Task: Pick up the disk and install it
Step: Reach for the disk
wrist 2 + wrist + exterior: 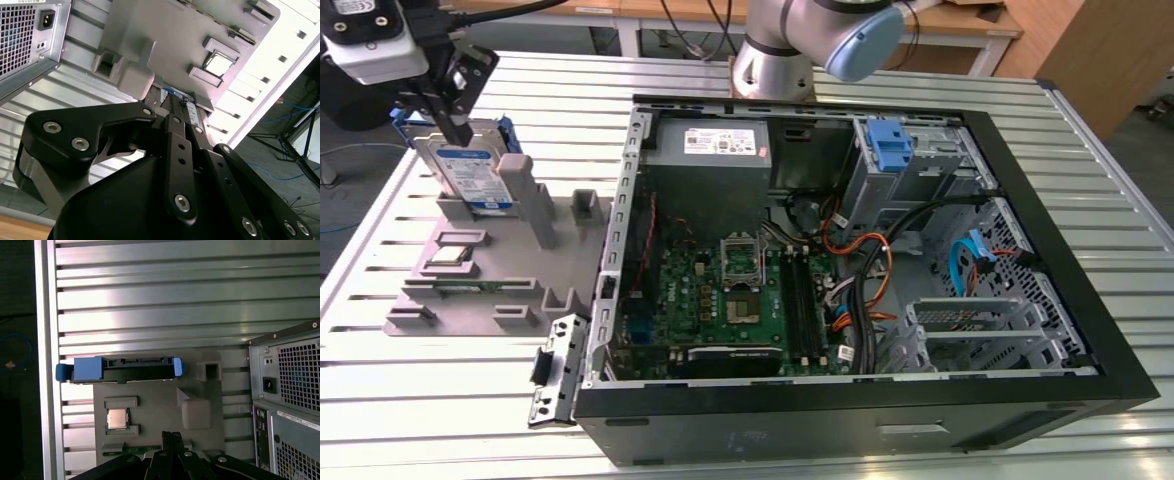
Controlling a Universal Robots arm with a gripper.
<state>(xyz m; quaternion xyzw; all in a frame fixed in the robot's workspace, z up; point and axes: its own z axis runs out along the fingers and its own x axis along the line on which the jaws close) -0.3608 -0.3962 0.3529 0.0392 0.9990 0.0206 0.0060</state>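
The worktop [454, 420] is that ribbed, slotted aluminium stuff, silver all over. An open black PC case [854, 405] lies on its side on it and takes up most of the space. Inside the case there's a green motherboard [720, 290]. Toward the case's far end sits the grey power supply [714, 145] with a white sticker, plus a blue drive bracket [890, 145].

Just beside the case, on the exterior view's left, is a grey parts fixture [507, 290] with a small square processor chip [450, 256] in one pocket. The disk [474, 180] stands upright on edge in a slot at the fixture's far end. It has blue rails on its sides and a blue-and-white label facing out, but the print is too small to read.

The hand [458, 133] hangs right over the disk's top edge. Its fingers look pressed together and, as far as I can tell, they're gripping nothing.

Beyond the case you get the arm's base [781, 55], then wooden desks [961, 25] and loose cables.
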